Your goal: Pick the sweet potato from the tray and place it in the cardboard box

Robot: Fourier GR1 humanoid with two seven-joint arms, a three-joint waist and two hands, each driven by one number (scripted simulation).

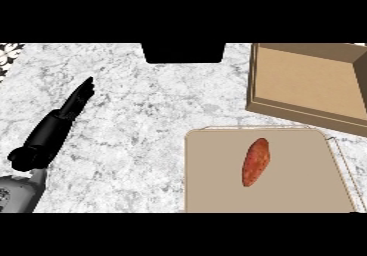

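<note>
An orange-red sweet potato (pixel 255 161) lies lengthwise near the middle of the tan tray (pixel 215 190) at the lower right. The open cardboard box (pixel 308 82) stands at the upper right, just beyond the tray's far edge, and nothing shows inside it. My left hand (pixel 59 122) rests at the left over the marble counter with its fingers straight and pointing away, well apart from the tray and holding nothing. My right hand does not show.
A black rectangular shape (pixel 183 52) sits at the counter's far edge in the middle. A patterned strip (pixel 5 57) shows at the far left corner. Bare marble counter (pixel 142 125) lies between my left hand and the tray.
</note>
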